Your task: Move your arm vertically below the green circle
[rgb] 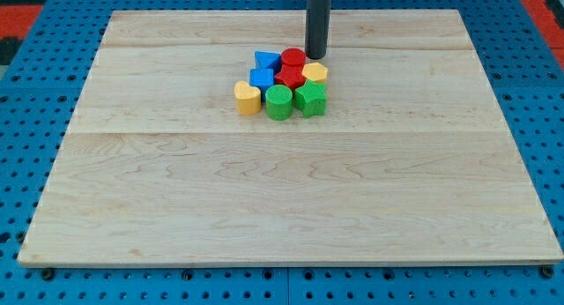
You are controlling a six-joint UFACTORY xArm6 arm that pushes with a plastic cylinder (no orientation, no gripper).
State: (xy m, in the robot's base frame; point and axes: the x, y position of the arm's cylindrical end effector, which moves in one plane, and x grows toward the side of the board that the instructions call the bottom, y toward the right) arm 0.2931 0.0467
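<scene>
The green circle (278,102) stands at the bottom of a tight cluster of blocks near the board's upper middle. To its right is a green star-like block (310,99). To its left is a yellow heart-like block (248,98). Above them sit a blue block (262,78), another blue block (267,60), a red circle (293,58), a red star-like block (289,77) and a yellow block (315,73). My tip (315,55) is at the cluster's upper right, just right of the red circle and above the yellow block, well above the green circle.
The wooden board (291,199) lies on a blue perforated table (26,164). The rod rises out of the view's top edge.
</scene>
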